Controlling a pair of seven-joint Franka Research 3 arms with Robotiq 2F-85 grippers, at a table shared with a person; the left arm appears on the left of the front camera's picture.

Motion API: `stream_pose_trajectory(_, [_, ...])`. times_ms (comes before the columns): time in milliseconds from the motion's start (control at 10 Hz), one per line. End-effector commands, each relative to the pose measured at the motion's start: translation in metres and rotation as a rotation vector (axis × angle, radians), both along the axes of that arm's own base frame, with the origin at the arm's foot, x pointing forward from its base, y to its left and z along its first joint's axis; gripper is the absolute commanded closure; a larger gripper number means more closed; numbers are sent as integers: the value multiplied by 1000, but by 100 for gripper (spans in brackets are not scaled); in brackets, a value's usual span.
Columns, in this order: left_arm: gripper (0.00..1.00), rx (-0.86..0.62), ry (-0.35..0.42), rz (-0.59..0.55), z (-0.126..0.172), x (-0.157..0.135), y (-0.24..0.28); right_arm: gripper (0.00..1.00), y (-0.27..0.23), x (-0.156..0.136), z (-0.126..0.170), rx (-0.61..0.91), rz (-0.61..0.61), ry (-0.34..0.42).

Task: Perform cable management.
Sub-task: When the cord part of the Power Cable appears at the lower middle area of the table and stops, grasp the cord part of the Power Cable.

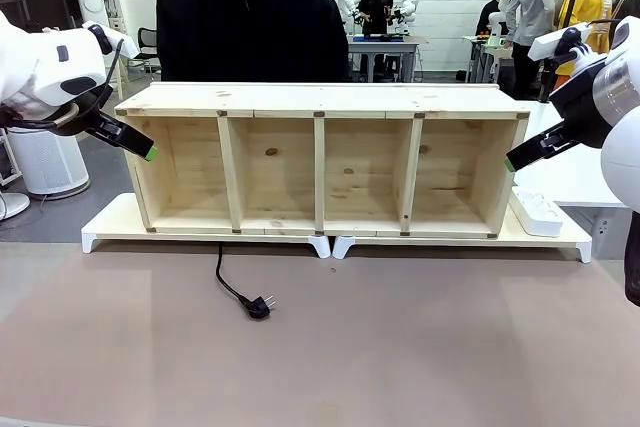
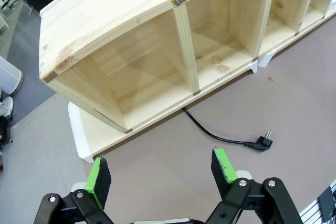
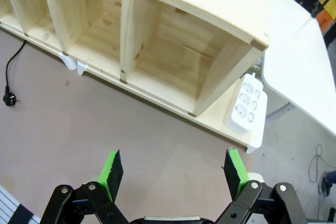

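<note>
Cable (image 1: 259, 307) trails from under shelf (image 1: 320, 99); left end effector (image 2: 160, 170) and right end effector (image 3: 173, 172) released

One cable (image 1: 232, 287) with one plug (image 1: 260, 307), one counter (image 1: 420, 357) and several people (image 1: 253, 32). One shelf (image 1: 320, 99) of four compartments, two white bases (image 1: 110, 232) and one power strip (image 1: 537, 213). Two arms' tools: one left end effector (image 2: 160, 170) and one right end effector (image 3: 173, 166).

Bright even light, sharp, wrist views bowed
</note>
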State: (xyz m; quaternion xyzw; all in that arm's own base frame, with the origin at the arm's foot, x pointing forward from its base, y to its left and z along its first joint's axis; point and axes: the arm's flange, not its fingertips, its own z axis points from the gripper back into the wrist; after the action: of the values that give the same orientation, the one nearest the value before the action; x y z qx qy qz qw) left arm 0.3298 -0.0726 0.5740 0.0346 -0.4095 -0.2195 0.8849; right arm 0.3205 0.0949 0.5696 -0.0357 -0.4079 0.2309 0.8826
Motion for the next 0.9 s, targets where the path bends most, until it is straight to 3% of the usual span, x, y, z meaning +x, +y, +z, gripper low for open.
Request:
stream_pose_trajectory(0, [0, 4, -1, -2, -1, 1, 0, 0, -1, 0, 0, -1, -1, 0])
stream_pose_trajectory(600, [0, 4, -1, -2, -1, 1, 0, 0, 0, 0, 0, 0, 0, 0])
stream_pose_trajectory(800, [0, 4, -1, -2, -1, 1, 0, 0, 27, -2, 16, -34, 61, 23])
